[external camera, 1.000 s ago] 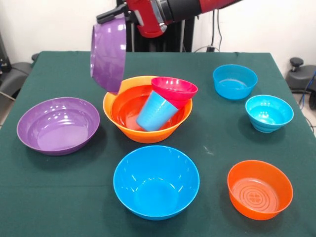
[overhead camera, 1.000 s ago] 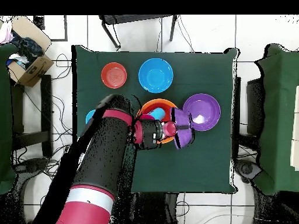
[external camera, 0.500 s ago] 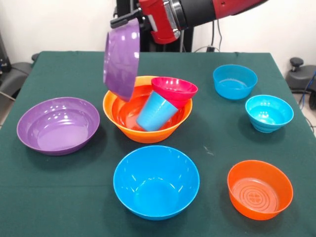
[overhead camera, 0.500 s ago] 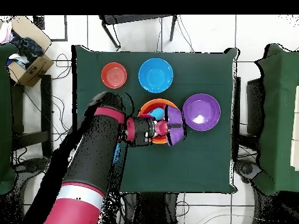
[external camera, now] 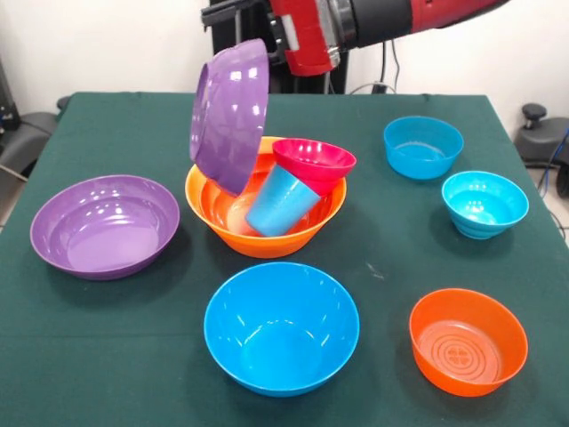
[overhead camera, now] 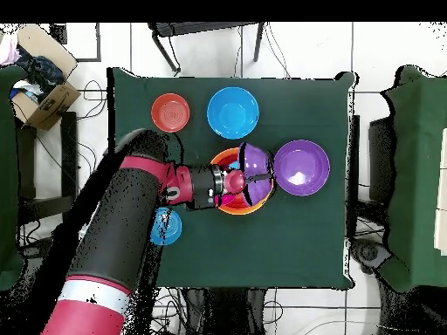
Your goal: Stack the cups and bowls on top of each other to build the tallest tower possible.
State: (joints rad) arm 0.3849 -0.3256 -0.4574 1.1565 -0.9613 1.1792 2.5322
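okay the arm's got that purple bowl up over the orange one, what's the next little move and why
Probably let the purple bowl drop into the big orange bowl. The claw has just let it go, tilted almost on edge, its lower lip already above the orange bowl's near-left side. The light blue cup and magenta bowl lean inside, so it should settle beside them, gently.

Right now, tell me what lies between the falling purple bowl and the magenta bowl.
In the front view, the light blue tumbler leans there inside the large orange bowl, under the magenta bowl and right of the purple bowl falling from the gripper.
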